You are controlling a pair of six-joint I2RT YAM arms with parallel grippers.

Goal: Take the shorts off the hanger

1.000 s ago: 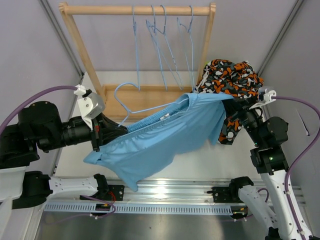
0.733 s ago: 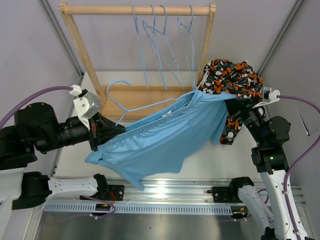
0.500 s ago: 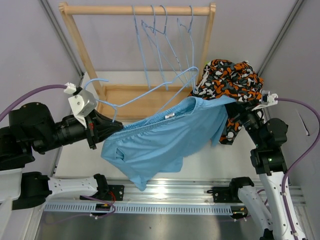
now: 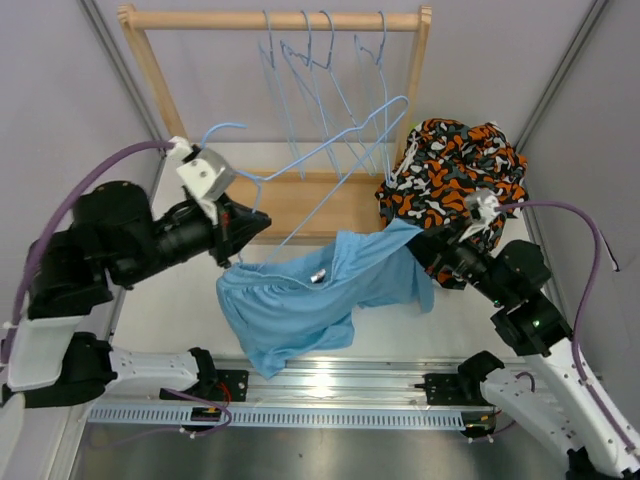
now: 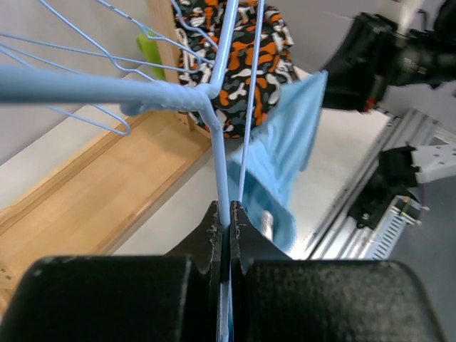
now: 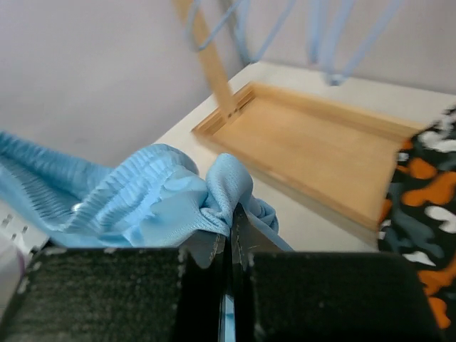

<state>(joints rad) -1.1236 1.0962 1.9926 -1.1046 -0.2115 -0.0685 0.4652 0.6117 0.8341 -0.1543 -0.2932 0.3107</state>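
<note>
A white bench [image 4: 400, 335] carries a wooden rack [image 4: 200, 18] at its far side, with several blue wire hangers [image 4: 325, 60] on its rail. The blue shorts [image 4: 300, 300] sag at the bench's middle. Their long axis runs from near left, where the bulk hangs in folds, up to far right, where one corner points at the right hand [image 4: 425, 245]. Camo shorts [image 4: 450, 165] lie heaped at the rack's right foot, just beyond that hand.

A loose hanger [image 4: 330, 150] slants from the left hand [image 4: 250, 232] up and right, hook end toward that hand. It rises above the blue cloth. Whether its low end touches the cloth cannot be told.

Only the left wrist view shows the left hand [image 5: 223, 214] pressed together on the hanger's wire, and a green strip [image 5: 151, 55] by the rack post. Only the right wrist view shows the right hand [image 6: 229, 214] pinching a fold of the blue shorts beside the gathered waistband.
</note>
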